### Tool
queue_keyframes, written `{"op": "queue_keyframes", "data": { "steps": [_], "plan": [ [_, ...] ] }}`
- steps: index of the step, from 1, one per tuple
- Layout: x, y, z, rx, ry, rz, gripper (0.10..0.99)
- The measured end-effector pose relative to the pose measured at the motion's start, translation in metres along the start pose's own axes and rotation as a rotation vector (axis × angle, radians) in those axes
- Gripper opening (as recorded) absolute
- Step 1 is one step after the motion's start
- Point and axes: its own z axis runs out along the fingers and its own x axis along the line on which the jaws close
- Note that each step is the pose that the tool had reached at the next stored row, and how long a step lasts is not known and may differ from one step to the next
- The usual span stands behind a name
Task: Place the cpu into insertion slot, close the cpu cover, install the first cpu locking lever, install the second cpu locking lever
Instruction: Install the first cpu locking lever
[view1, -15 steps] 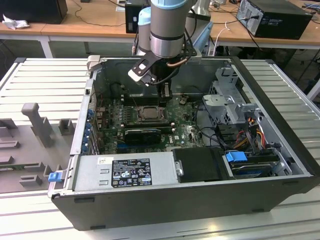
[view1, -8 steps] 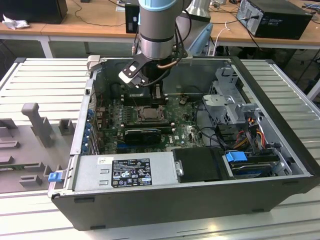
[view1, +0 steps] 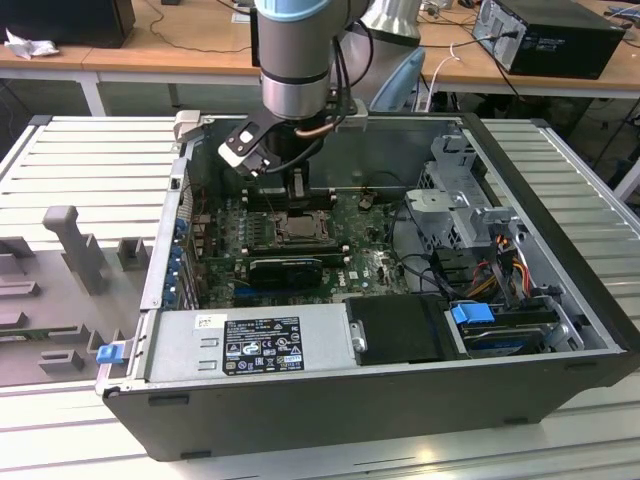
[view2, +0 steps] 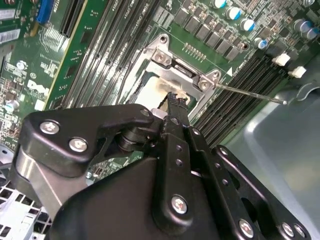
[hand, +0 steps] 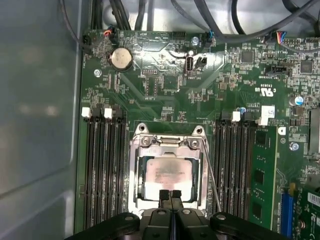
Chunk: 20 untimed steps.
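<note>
The cpu (hand: 167, 175) lies flat in the insertion slot (view1: 300, 228), its pale face showing through the window of the silvery cpu cover (hand: 136, 175), which lies down over it. My gripper (hand: 170, 194) is shut, fingertips together, right at the cover's edge over the cpu; nothing shows between them. In the second wrist view the gripper (view2: 175, 100) sits just above the cpu (view2: 150, 92) and the cover (view2: 175, 65). One thin wire locking lever (view2: 250, 93) sticks out sideways from the socket, unlatched; it runs along the socket's side (hand: 211, 175). In the exterior view the gripper (view1: 297, 195) hangs over the socket.
Long black memory slots (hand: 102, 170) flank the socket on both sides. A black card (view1: 285, 268) lies just in front of it, a power supply (view1: 250, 345) along the case's front wall, and a metal drive cage (view1: 460, 210) with cables on the exterior view's right.
</note>
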Motion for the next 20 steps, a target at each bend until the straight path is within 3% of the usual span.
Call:
{"op": "queue_keyframes", "data": {
  "steps": [12,20],
  "plan": [
    [0.0001,-0.0006,-0.0024,0.000,0.0002,0.000,0.106],
    [0.0003,-0.0009,-0.0130,0.000,0.0004,0.000,0.106]
  ]
}}
